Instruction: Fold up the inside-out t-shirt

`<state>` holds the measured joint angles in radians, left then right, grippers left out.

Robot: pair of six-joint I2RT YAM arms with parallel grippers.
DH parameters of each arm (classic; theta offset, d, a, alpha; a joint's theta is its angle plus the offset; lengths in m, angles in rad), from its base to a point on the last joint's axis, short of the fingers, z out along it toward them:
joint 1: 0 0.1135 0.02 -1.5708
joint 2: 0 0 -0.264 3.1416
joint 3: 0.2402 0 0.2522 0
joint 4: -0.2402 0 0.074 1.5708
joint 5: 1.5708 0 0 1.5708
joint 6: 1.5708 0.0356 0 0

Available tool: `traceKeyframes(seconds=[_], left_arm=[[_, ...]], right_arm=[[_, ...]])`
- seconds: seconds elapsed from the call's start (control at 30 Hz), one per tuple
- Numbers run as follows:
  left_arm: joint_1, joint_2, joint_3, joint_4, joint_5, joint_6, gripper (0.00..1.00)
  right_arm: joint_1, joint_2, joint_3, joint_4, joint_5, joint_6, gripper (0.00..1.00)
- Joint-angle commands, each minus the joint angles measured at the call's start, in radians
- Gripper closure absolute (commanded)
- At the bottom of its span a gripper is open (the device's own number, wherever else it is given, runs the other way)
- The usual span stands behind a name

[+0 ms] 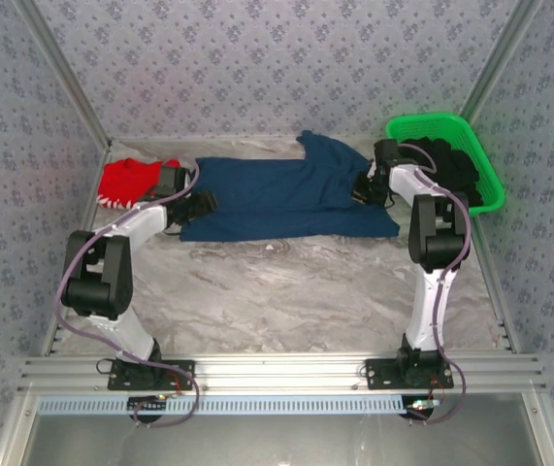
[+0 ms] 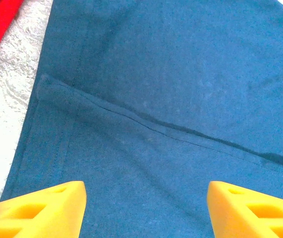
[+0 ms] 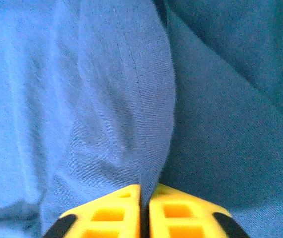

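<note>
We see the t-shirt (image 1: 277,194) beneath both: left pincer (image 2: 146,189) apart over its hem, right pincer (image 3: 145,192) clamped on a fold.

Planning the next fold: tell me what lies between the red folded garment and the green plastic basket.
The dark navy-blue cloth t-shirt lies across that stretch, seen in the top view.

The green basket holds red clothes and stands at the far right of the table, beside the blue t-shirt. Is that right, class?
No. The green basket holds black clothes, not red, as the top view shows. The rest stands.
</note>
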<state>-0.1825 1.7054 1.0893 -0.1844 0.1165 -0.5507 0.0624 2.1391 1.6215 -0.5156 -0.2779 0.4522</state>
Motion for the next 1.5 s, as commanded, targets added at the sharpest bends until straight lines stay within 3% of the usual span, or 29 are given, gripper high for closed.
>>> traceKeyframes(seconds=[0.0,0.2,0.43,0.53,0.73,0.83,1.0,1.2,1.47], left_arm=[[0.004,-0.06,-0.019,-0.014,0.006,0.009,0.35],[0.004,-0.087,-0.056,-0.019,0.007,0.013,0.35],[0.002,-0.109,-0.103,-0.017,0.009,0.019,0.35],[-0.001,-0.107,-0.107,0.0,0.045,0.026,0.34],[-0.027,0.0,-0.057,0.038,0.144,0.032,0.34],[-0.026,0.059,-0.027,0.023,0.122,0.032,0.35],[-0.018,0.094,-0.022,-0.016,0.026,0.055,0.35],[0.003,0.112,-0.06,-0.055,0.019,0.065,0.36],[0.0,-0.015,-0.29,-0.071,0.037,0.018,0.36]], right_arm=[[0.017,-0.018,0.067,0.036,-0.01,0.005,0.92],[0.074,0.075,0.207,0.172,-0.05,0.12,0.93],[0.08,0.185,0.378,0.187,-0.13,0.143,0.63],[0.069,0.094,0.288,0.142,-0.12,0.067,0.59],[0.026,-0.173,-0.139,0.064,0.026,-0.018,0.56],[-0.007,-0.213,-0.24,0.017,0.084,-0.058,0.56],[-0.052,-0.178,-0.262,-0.048,0.117,-0.077,0.58],[-0.062,-0.167,-0.274,-0.167,0.236,-0.099,0.59],[-0.064,-0.246,-0.419,-0.23,0.375,-0.077,0.61]])
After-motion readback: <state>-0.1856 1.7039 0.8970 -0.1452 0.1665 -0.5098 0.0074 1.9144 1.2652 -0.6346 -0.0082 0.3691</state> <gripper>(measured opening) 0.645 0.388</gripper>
